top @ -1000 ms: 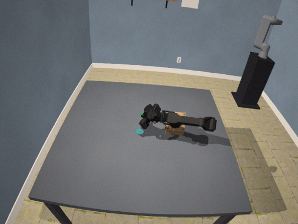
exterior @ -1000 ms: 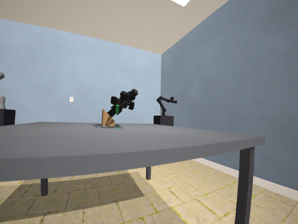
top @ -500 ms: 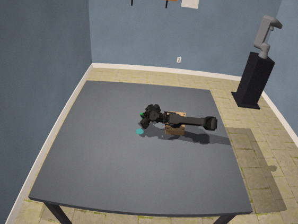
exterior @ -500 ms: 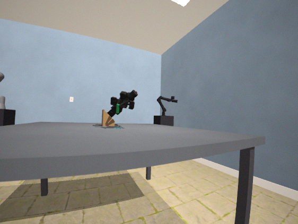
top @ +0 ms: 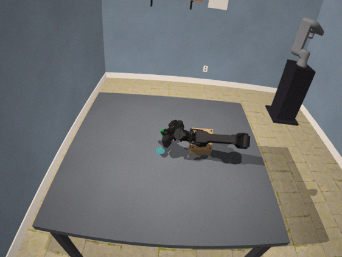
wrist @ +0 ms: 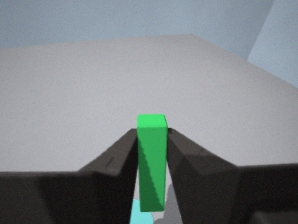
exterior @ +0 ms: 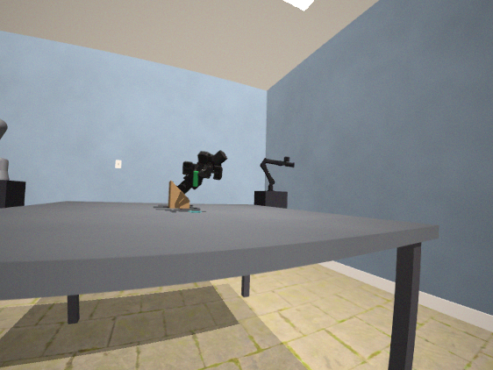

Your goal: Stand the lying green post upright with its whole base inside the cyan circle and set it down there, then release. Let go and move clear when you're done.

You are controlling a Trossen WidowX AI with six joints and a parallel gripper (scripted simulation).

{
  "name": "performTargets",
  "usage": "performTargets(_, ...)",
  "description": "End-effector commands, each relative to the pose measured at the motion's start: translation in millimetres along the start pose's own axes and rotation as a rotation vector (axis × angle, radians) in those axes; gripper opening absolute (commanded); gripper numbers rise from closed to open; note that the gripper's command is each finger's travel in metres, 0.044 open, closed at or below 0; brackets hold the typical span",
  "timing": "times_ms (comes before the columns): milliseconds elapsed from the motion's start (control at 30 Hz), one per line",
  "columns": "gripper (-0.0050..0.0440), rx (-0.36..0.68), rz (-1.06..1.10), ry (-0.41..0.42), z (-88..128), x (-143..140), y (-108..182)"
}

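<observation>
My gripper [wrist: 151, 135] [top: 165, 134] [exterior: 196, 176] is shut on the green post [wrist: 151, 162] [exterior: 196, 177] [top: 162, 131]. The post stands upright between the two dark fingers and hangs well above the grey table [top: 122, 183] [exterior: 219, 237]. The cyan circle [top: 160, 150] [exterior: 194, 211] is a flat disc on the table, just below and a little in front of the gripper. In the wrist view a patch of the cyan circle [wrist: 141, 218] shows under the post's lower end.
A tan wooden wedge block [top: 200, 148] [exterior: 178, 195] stands on the table under the arm's base. A dark pedestal with a grey arm [top: 292, 91] stands on the floor at the back right. Another small black arm [exterior: 274, 168] stands beyond the table.
</observation>
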State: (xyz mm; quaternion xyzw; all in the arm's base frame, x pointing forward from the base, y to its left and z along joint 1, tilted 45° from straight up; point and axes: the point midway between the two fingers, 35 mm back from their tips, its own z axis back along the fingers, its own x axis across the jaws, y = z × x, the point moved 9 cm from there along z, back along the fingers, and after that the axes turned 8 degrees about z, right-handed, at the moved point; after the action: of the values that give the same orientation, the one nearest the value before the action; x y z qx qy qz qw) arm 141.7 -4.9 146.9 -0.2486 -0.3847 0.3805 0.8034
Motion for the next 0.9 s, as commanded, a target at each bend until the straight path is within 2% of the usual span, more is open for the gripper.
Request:
performTargets(0,0.0022,-0.033,-0.023,-0.010,0.2,-0.8,2.1)
performTargets(500,0.0022,-0.107,-0.082,-0.048,0.5,-2.4,6.6)
performTargets(867,0.0022,-0.112,-0.083,-0.052,1.7,-1.1,4.2)
